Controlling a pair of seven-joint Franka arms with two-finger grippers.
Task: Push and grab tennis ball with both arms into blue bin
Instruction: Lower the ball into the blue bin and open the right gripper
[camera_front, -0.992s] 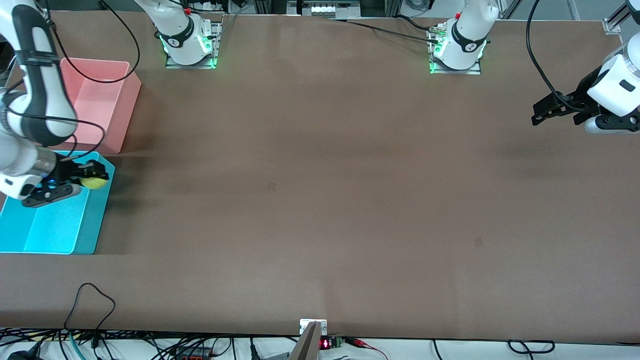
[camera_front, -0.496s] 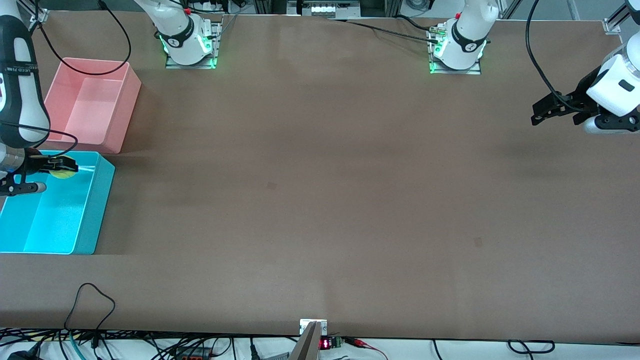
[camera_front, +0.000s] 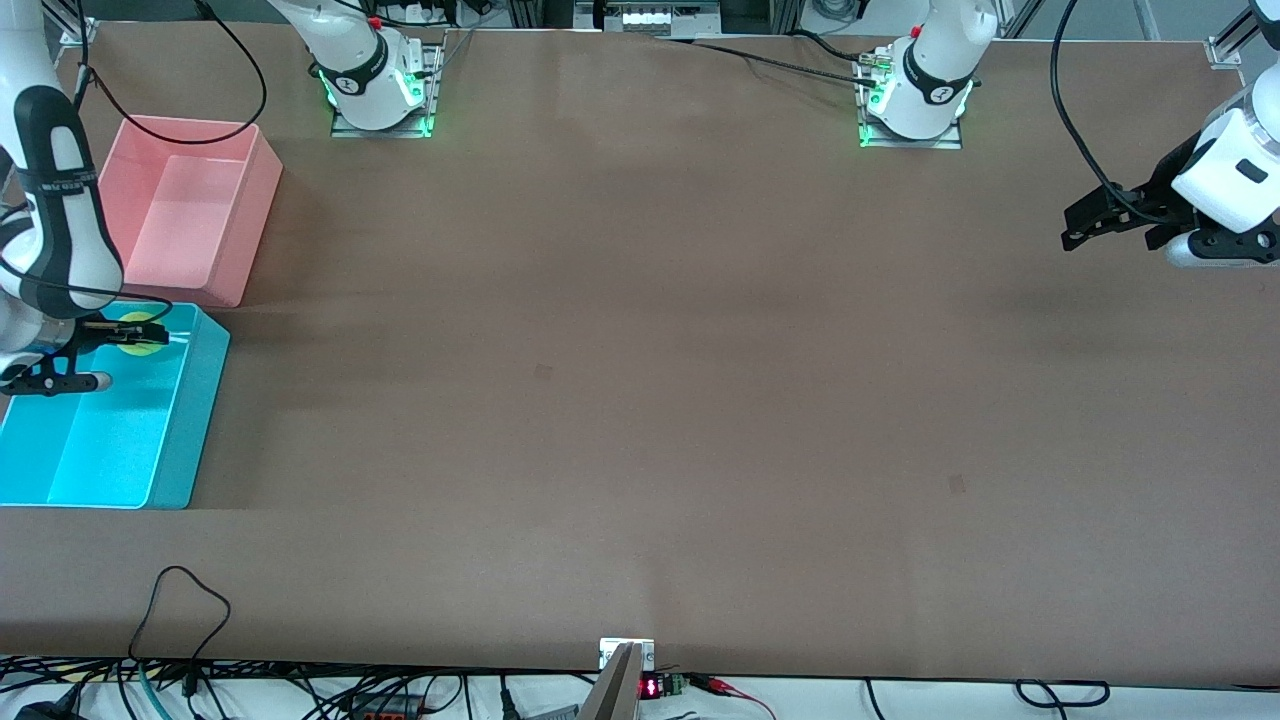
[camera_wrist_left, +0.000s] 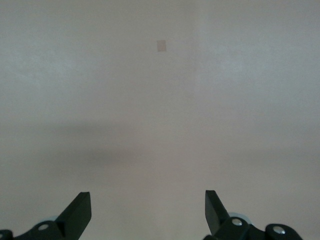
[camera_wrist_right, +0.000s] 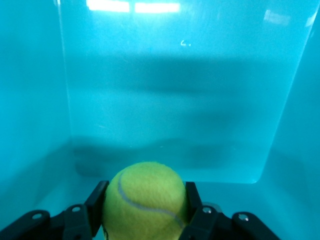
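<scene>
Right end effector has swung in from the rim, clenched on the tennis ball, now over the blue bin. Left end effector hasn't budged, released and waiting over the worktop.

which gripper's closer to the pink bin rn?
Right. The right gripper holds the tennis ball over the blue bin, right beside the pink bin. The left gripper waits open at the left arm's end of the table.

Two white arms with black bands, looping black cables, green-lit bases and black jaws.
</scene>
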